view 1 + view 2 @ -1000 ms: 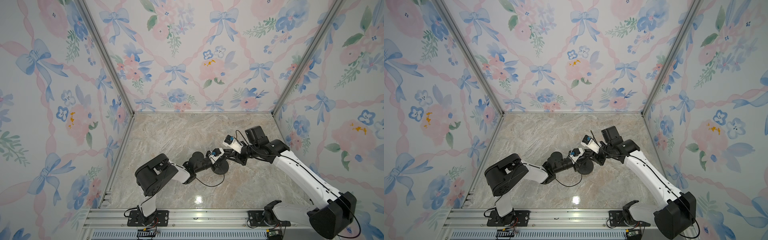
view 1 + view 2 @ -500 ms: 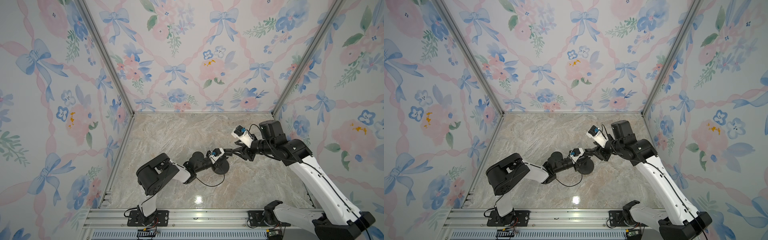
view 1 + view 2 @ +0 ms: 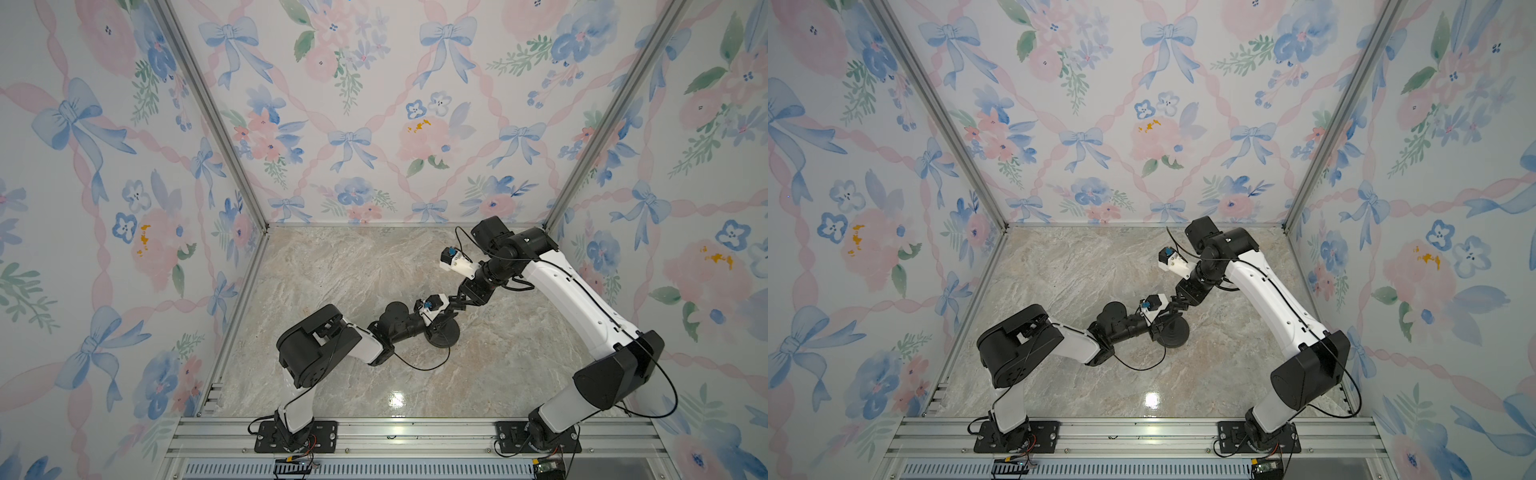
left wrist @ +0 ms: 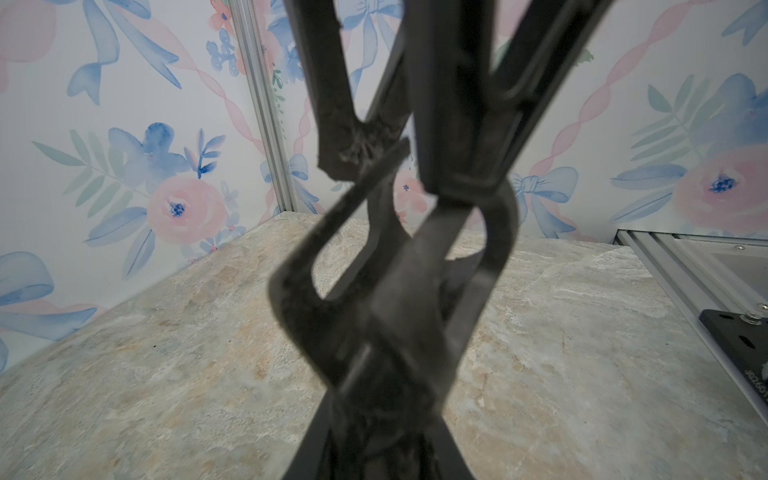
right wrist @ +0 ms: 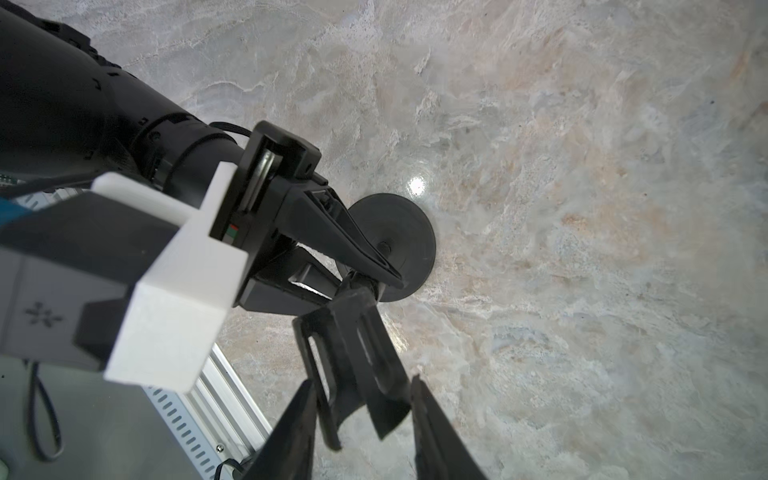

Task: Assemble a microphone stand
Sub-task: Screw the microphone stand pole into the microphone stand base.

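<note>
Where the marble-patterned stone-look desk (image 3: 332, 270) is about at its middle, a little nearer the front edge than the back edge, you have the small matte-black microphone stand (image 3: 1174, 338) standing upright. Its round flat disc base (image 5: 409, 226) lies flat on the desk, and its thin black rod (image 5: 384, 248) rises from the centre of that disc. Whether the rod is fully seated there you cannot tell.

Your left pincer (image 5: 376, 276) is well above the desk, its arm stretched from the left part of the front edge. It is clamped on the rod near the top, the two black fingers meeting around it. In a top view the same pincer (image 3: 444, 321) sits right over the disc base (image 3: 451, 340), with the white wrist camera block (image 3: 434, 301) just behind it.

Your right pincer (image 5: 361, 380) reaches in from the right edge's side and straddles the stand's black clip-like head (image 5: 353, 332) at the top of the rod. Its fingers (image 5: 432, 432) stand apart with the head's flat slotted blades between them: one finger overlaps a blade's edge, the other lies just beside the second blade. Whether they press on the head or only flank it you cannot tell. The left wrist view gives the head (image 4: 386, 291) and those fingers only as blurred black shapes, close together.

A thin black cable (image 3: 415, 366) loops from your left arm onto the desk just in front of the base, toward the front edge.
</note>
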